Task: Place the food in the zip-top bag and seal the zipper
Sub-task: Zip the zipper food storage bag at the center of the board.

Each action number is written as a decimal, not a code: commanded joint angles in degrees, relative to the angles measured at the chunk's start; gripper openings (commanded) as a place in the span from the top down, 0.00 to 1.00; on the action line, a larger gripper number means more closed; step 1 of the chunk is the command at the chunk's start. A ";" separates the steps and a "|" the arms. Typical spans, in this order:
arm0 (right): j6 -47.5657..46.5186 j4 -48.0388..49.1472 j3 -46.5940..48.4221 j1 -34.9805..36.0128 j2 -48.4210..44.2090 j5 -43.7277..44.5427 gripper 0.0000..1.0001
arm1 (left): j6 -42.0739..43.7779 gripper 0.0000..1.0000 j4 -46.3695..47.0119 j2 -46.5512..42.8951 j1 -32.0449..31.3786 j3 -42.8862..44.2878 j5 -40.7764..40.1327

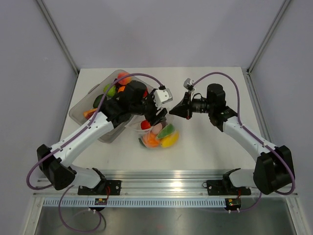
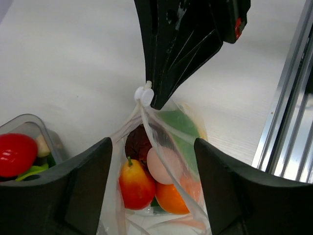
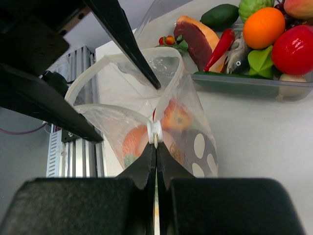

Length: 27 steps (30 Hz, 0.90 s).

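Observation:
The zip-top bag (image 1: pixel 157 133) stands on the table with several food pieces inside. In the left wrist view I see a red-yellow fruit (image 2: pixel 136 183), a peach-pink piece (image 2: pixel 164 166), an orange one (image 2: pixel 173 198) and a green one (image 2: pixel 178 129). The zipper (image 3: pixel 98 63) gapes open in a loop, with a white slider (image 3: pixel 155 131) at one end. My right gripper (image 3: pixel 156 146) is shut on the zipper edge just behind the slider; it also shows in the top view (image 1: pixel 172 111). My left gripper (image 2: pixel 152 142) is open, its fingers (image 2: pixel 88 186) wide apart on either side of the bag; it shows in the top view too (image 1: pixel 157 113).
A rigid clear tray (image 1: pixel 76 113) with more food stands left of the bag, under the left arm. Its wall (image 3: pixel 254 88) holds a red piece (image 3: pixel 293 49) and an orange one (image 3: pixel 264 27). An aluminium rail (image 1: pixel 166 175) runs along the near table edge.

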 commanded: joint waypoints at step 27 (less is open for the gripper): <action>-6.24 -6.05 1.31 1.49 -3.30 0.36 1.00 | 11.51 0.59 -13.54 15.83 2.40 17.87 20.13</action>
